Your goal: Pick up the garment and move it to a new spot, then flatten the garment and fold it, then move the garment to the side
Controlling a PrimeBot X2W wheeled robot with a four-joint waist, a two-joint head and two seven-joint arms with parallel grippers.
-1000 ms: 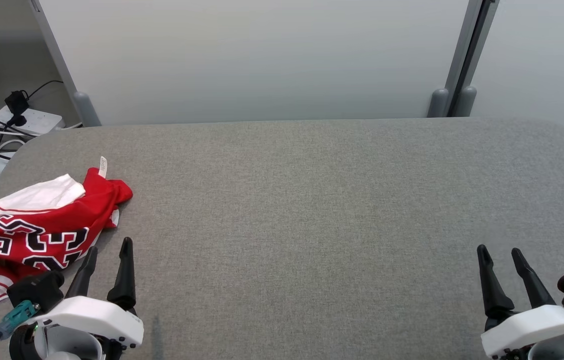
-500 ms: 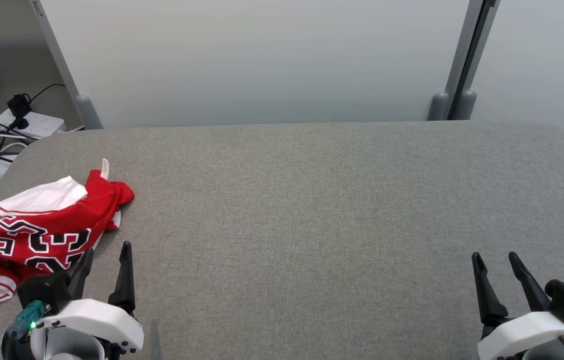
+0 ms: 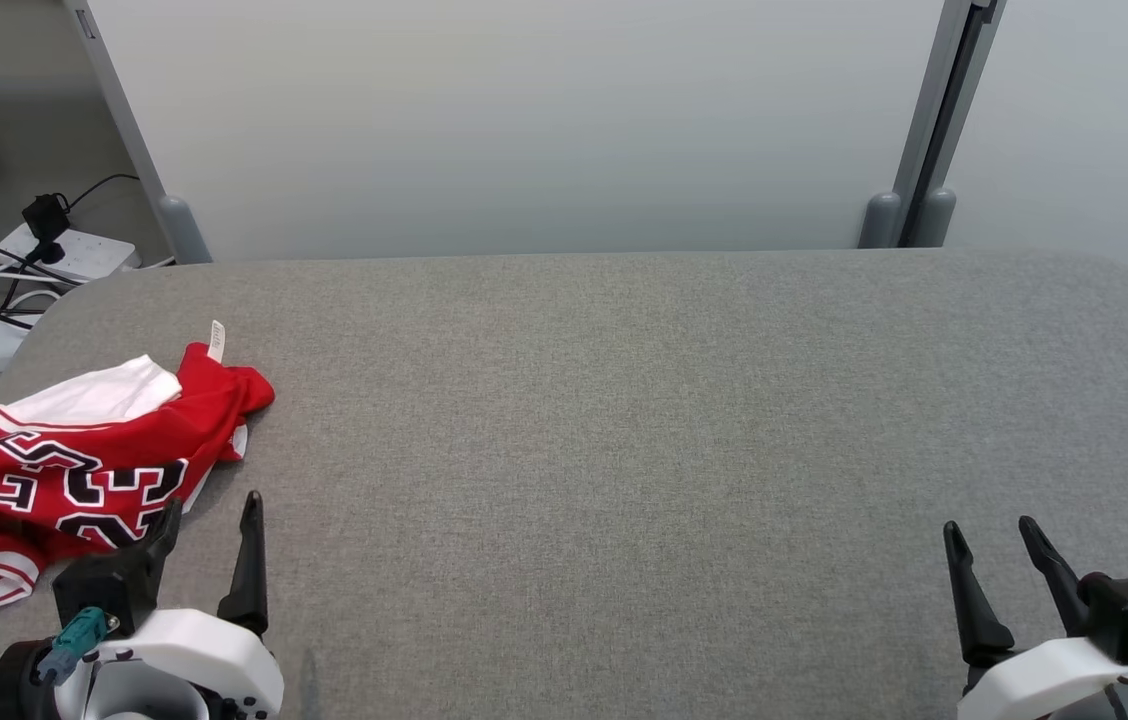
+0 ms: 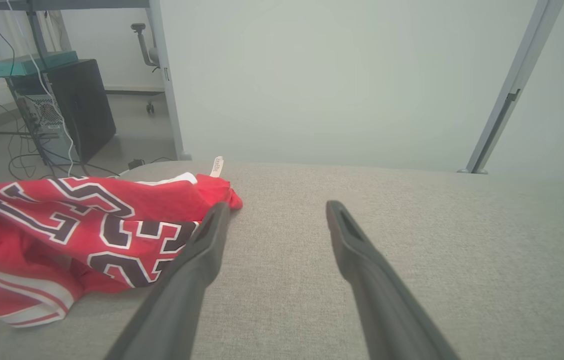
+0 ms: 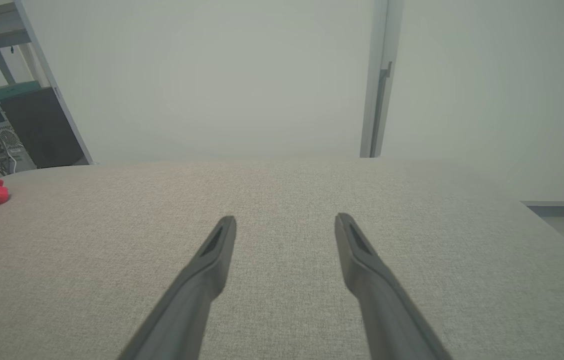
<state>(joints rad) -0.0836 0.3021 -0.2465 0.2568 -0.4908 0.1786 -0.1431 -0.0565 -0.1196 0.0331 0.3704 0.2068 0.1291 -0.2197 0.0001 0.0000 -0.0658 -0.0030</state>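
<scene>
Grey table point(image 3: 624, 420), crumpled red garment point(image 3: 74, 470)

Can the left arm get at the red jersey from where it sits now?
Likely yes. The left gripper is open, and the red jersey lies crumpled just to its left on the grey table, with nothing between them.
</scene>
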